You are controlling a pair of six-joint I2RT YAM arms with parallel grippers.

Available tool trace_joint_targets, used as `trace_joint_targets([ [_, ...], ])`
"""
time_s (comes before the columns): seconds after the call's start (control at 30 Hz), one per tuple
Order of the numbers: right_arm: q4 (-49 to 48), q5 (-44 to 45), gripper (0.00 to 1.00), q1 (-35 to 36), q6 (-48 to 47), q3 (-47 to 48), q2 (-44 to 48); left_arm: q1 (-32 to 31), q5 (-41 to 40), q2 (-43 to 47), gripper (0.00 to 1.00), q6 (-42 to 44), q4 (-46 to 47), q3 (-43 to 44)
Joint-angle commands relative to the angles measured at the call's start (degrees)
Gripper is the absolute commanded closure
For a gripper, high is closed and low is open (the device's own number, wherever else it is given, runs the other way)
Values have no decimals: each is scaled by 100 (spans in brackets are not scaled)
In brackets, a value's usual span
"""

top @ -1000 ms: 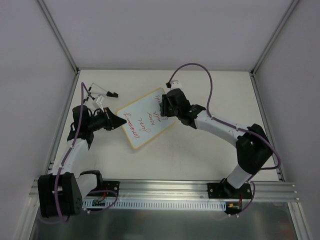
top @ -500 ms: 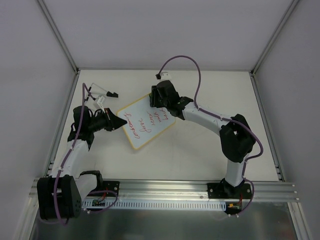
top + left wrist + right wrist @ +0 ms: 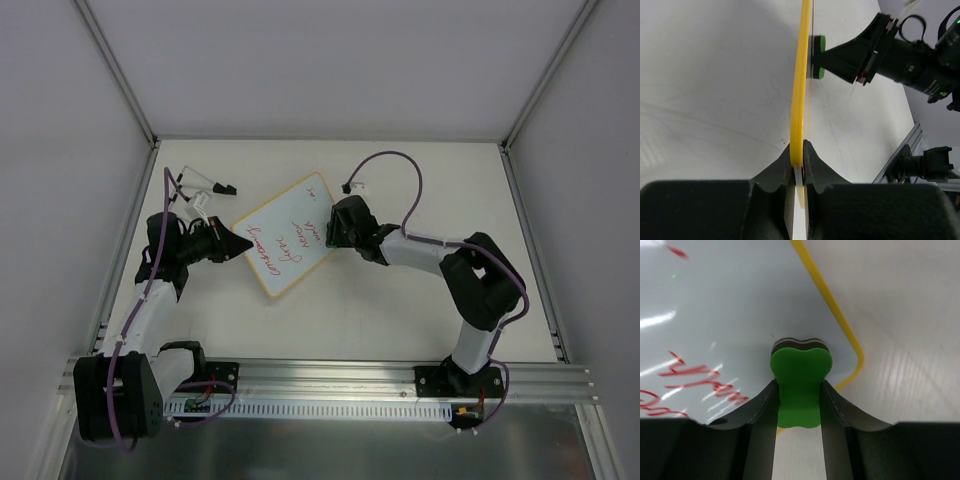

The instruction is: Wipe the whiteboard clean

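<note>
The whiteboard (image 3: 285, 240) lies tilted on the table, white with a yellow rim and several lines of red writing. My left gripper (image 3: 243, 243) is shut on its left edge. In the left wrist view the board's rim (image 3: 800, 75) runs edge-on out of the shut left gripper (image 3: 798, 152). My right gripper (image 3: 337, 228) is shut on a green eraser (image 3: 799, 385), which is pressed against the board (image 3: 740, 305) near its right corner. Red writing (image 3: 705, 385) lies just left of the eraser. The eraser (image 3: 817, 57) also shows from the left wrist.
A white marker with a black cap (image 3: 205, 186) lies at the back left of the table. An aluminium rail (image 3: 330, 385) runs along the near edge. Grey walls close in the table on the left, back and right.
My right gripper carried the eraser up to the board's far corner, then back down to its right edge. The rightmost red writing is mostly gone. The left gripper has kept its hold.
</note>
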State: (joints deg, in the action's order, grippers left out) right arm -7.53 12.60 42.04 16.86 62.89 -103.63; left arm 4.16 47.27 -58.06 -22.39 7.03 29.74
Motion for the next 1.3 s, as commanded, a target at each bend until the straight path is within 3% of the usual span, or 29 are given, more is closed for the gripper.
trace_joint_targets([
  [0.0,-46,-56,100,50,370,-646,97,-118,160,-21,100,464,-61,50],
  [0.17,-126,-117,100,41,221,-472,124,-118,344,-91,100,350,-70,76],
  [0.57,-100,-249,100,-38,-473,1715,-244,-161,608,-39,100,358,-316,85],
  [0.77,-3,-232,100,-47,-421,2236,-693,-188,521,40,100,429,-386,85],
  [1.27,-91,-30,100,-416,282,453,-605,-232,529,58,100,508,-430,111],
])
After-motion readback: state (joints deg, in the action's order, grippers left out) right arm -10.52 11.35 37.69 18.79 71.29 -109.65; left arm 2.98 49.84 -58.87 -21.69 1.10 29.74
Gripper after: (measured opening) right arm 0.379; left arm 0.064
